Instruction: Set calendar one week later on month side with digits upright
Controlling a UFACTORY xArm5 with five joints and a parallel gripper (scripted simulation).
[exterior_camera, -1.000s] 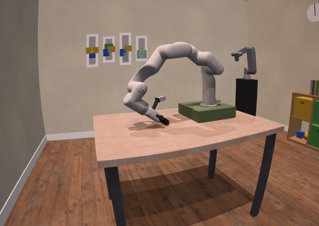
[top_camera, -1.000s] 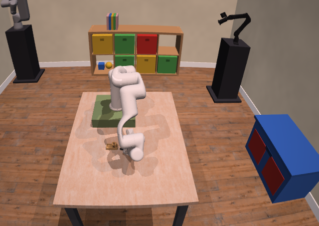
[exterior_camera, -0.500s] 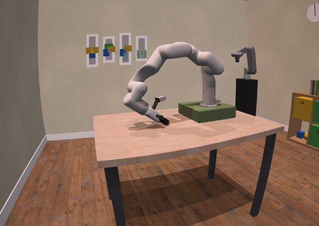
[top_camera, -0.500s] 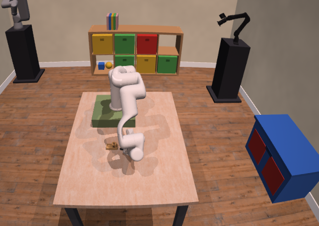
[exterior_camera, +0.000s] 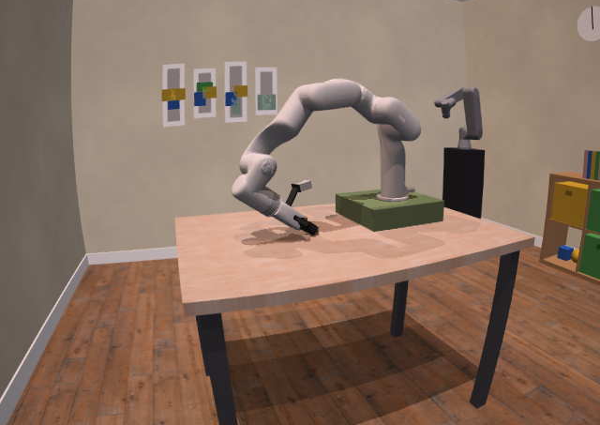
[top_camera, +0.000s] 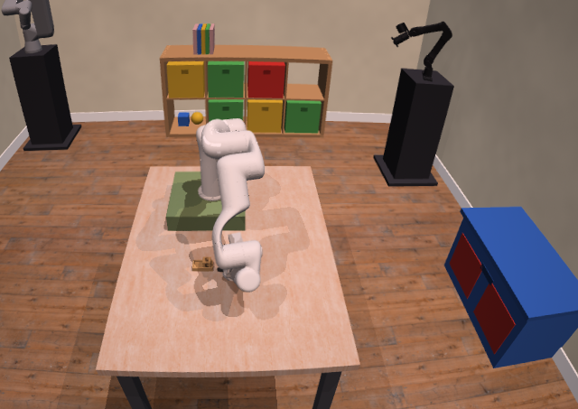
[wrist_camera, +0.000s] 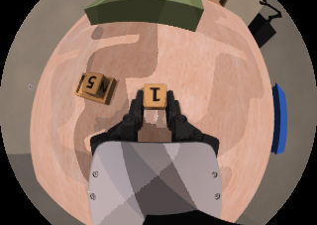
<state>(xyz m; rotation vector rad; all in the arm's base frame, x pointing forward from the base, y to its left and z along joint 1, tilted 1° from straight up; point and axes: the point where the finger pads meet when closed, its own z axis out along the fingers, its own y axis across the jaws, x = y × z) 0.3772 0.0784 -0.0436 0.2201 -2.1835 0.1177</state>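
Tabletop is spreading beneath; beside the tray, my gripper is pinching the loose cube, needing steady, square handling

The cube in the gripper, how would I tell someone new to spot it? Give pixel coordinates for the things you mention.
Find the green block (top_camera: 205, 223) (exterior_camera: 408, 214) (wrist_camera: 146, 13) under the white arm, then follow the arm down to its black gripper (wrist_camera: 155, 98). Between its fingers is a small light-wood cube (wrist_camera: 156, 102) showing a 1; the other cube (wrist_camera: 92, 84), marked 5, sits in the tray (wrist_camera: 104, 100).
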